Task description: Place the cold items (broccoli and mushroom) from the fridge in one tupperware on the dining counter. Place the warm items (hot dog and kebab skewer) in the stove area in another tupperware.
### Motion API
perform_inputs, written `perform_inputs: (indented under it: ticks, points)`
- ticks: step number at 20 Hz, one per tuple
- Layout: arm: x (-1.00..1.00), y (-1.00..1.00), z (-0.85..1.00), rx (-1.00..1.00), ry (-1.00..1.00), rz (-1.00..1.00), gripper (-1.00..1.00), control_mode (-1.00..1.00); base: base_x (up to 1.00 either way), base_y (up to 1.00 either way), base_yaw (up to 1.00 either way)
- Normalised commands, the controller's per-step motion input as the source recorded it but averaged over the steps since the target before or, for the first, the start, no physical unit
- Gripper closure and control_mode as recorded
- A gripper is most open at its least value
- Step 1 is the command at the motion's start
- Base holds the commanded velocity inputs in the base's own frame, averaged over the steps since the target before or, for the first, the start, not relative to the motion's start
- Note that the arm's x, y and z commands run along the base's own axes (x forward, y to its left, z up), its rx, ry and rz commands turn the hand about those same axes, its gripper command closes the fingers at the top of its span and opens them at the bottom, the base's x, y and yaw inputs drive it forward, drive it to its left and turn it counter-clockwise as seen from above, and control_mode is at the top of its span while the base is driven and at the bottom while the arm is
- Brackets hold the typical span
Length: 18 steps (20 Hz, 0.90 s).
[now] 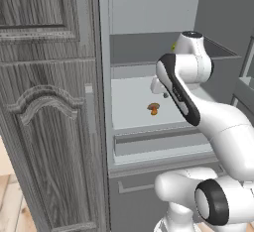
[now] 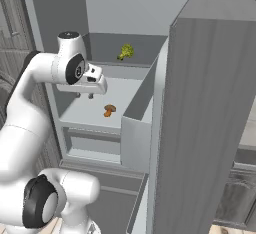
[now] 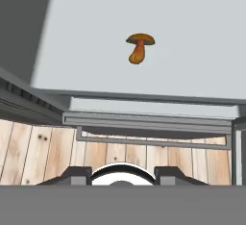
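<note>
Mushroom (image 3: 139, 46) lies alone on the pale middle shelf (image 2: 125, 90) of the open fridge, and I see the broccoli (image 2: 125, 52) one shelf up, toward the front. My gripper (image 2: 84, 96) hangs over that middle shelf, left of the mushroom and clear of it, holding nothing; I cannot tell how wide its jaws stand.

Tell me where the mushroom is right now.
The mushroom lies on the fridge's middle shelf, alone near the front, below the broccoli on the shelf above.
</note>
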Motion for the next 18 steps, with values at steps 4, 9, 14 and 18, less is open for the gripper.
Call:
perform_inputs:
  ticks: [4, 9, 14, 18]
  points:
    - [-0.13, 0.0, 0.0, 0.0, -0.01, 0.0, -1.0, -1.0, 0.0, 0.0, 0.0]
    - [-0.17, 0.0, -0.48, -0.01, -0.02, -0.04, -1.0, -1.0, 0.0, 0.0, 0.0]
    - [0.0, 0.0, -0.55, -0.01, 0.0, -0.02, -1.0, -1.0, 0.0, 0.0, 0.0]
    - [0.4, 0.0, -0.42, -0.03, 0.02, 0.0, -1.0, -1.0, 0.0, 0.0, 0.0]
